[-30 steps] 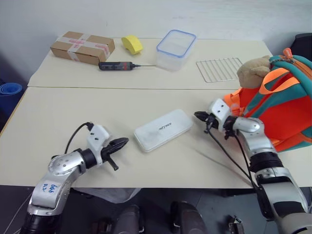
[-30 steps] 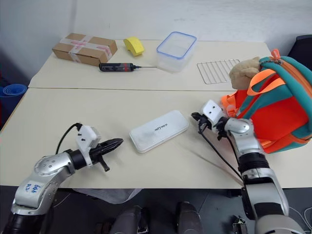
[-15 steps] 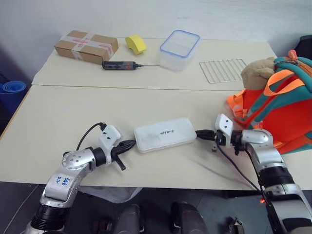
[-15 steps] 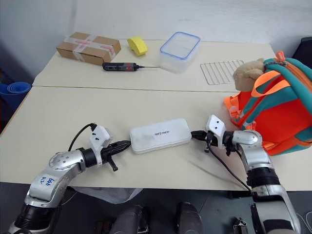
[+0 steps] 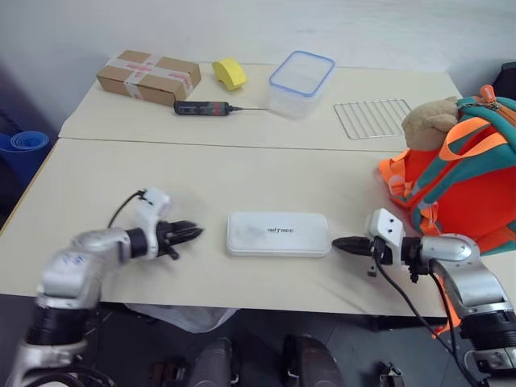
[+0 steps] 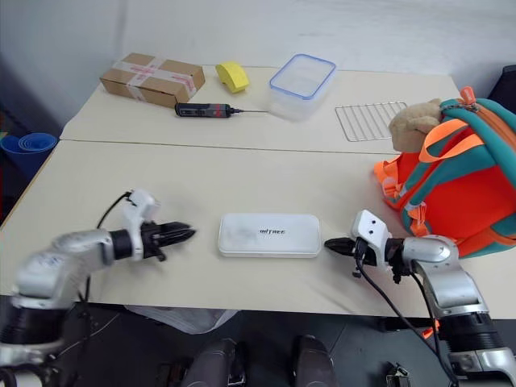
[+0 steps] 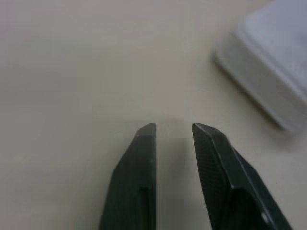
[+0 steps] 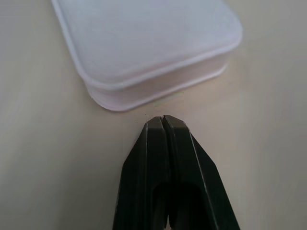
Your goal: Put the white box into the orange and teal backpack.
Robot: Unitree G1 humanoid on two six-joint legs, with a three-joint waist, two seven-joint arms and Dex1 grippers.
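The white box [image 5: 278,234] lies flat on the near table, its long side across my view, dark lettering up. My left gripper [image 5: 193,232] hovers low a short way off its left end, fingers [image 7: 144,143] a little apart with nothing between them; the box's corner [image 7: 273,72] is in the left wrist view. My right gripper [image 5: 339,243] is shut and empty, its tip [image 8: 163,120] just short of the box's right end [image 8: 144,48]. The orange and teal backpack [image 5: 463,177] stands at the table's right edge with a tan plush bear [image 5: 431,121] on it.
On the far table lie a taped cardboard box [image 5: 148,76], a yellow object [image 5: 230,72], a black tool [image 5: 201,107], a clear blue-rimmed container [image 5: 301,82] and a wire rack [image 5: 371,117]. A blue roll [image 5: 16,149] sits off the left edge.
The white box has swung from a slant to lie straight across. My left gripper drew away from its left end and its fingers parted. My right gripper pulled back nearer the front edge.
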